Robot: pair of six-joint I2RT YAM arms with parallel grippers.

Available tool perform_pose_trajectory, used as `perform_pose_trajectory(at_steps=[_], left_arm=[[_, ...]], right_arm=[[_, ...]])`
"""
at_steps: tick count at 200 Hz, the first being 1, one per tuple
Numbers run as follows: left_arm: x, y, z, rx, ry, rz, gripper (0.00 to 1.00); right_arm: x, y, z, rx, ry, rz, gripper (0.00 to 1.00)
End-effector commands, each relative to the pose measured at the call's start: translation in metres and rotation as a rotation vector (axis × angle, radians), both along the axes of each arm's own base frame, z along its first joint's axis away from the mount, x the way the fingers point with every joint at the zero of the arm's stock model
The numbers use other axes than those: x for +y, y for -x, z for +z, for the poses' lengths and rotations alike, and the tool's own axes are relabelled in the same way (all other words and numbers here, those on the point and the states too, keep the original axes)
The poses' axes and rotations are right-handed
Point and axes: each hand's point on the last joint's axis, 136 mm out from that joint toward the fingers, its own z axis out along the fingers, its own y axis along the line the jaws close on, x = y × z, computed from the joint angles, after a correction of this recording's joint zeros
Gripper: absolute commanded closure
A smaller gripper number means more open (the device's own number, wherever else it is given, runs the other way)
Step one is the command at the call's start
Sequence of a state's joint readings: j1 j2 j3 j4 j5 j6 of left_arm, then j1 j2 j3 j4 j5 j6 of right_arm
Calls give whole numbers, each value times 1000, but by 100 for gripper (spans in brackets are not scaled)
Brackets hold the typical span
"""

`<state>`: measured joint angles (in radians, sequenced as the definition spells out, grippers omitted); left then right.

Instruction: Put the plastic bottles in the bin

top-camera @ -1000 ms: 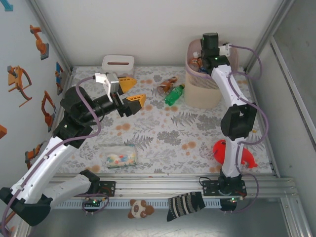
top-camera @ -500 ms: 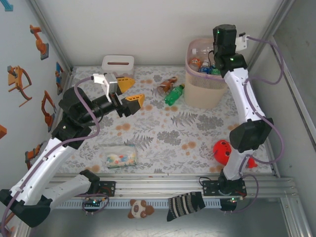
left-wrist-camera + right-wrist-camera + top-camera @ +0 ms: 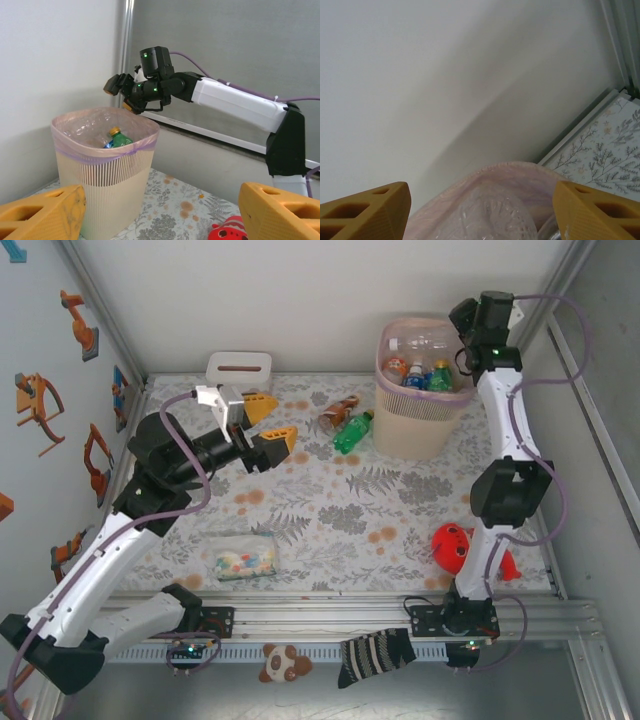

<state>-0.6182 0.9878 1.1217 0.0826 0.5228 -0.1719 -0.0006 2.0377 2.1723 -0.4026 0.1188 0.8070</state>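
Bottle [image 3: 352,432], green plastic, lying cap-far-right on floral mat [image 3: 300,502] just left of tall beige-pink bin [image 3: 410,432]; left gripper [image 3: 268,425], wide and empty, nearer, directly left; right gripper [image 3: 480,207], wide and empty, above bin rim.

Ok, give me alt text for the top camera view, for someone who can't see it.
Two bottles lie on the table beside the bin, which holds several more. The right gripper hangs open at the bin's far rim; the left gripper hovers open over the table.
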Motion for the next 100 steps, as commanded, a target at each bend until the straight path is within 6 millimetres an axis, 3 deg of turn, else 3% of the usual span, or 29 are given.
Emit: perform_pose_trajectory(at_steps=[1,41,76,100], left_arm=[[2,1,10,-19,33,-5,21],[1,0,8,-13,30,-4,21],[2,1,8,-11,32,-4,21],[2,1,10,-12,37,-6,21]], right_arm=[[20,-10,12,-28,89,159,25],[35,-25,-17,17,48,242,26],[56,-29,-45,65,-13,348,37],[60,-26,-50,74,6,364,41]])
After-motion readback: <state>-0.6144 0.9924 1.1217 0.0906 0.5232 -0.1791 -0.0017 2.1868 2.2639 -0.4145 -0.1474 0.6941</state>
